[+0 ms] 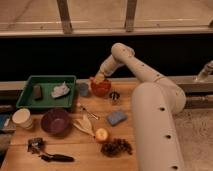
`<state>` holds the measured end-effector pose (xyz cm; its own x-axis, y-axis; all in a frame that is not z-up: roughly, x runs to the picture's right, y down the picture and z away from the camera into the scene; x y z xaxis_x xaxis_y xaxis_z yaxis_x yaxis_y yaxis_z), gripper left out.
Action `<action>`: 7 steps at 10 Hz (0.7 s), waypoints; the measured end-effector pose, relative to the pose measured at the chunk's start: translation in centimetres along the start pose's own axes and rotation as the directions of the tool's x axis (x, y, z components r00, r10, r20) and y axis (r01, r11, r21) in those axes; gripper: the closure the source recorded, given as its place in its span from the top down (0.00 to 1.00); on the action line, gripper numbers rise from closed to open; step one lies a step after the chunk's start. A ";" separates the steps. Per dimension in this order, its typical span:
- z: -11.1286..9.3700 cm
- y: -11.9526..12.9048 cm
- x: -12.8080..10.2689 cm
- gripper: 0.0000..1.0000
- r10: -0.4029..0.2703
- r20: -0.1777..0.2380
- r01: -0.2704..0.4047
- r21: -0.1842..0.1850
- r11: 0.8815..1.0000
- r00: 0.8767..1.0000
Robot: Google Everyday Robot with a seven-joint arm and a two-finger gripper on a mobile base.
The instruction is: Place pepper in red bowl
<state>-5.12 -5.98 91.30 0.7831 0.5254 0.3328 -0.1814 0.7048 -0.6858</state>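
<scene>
Gripper is hovering directly over the red bowl at the worktop's far edge, beside the green tray. The pepper is showing as a pale yellow sliver at its tip, long axis seemingly near upright, pointing down into the bowl. Grip state: cannot tell.

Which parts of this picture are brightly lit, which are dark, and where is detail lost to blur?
Camera view: the arm and table are warmly lit; a dark band lies behind; the whole frame is soft, blurring the gripper over the red bowl.
</scene>
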 end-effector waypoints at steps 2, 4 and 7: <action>0.1 -0.1 0.0 0.80 -0.001 0.006 0.001 -0.007 1.000 1.000; 0.4 0.0 -0.4 0.80 -0.006 0.016 0.006 -0.017 1.000 1.000; 0.2 0.0 -0.2 0.80 -0.004 0.021 0.004 -0.017 1.000 1.000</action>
<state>-5.45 -6.01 91.38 0.7708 0.5329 0.3491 -0.1679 0.6986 -0.6956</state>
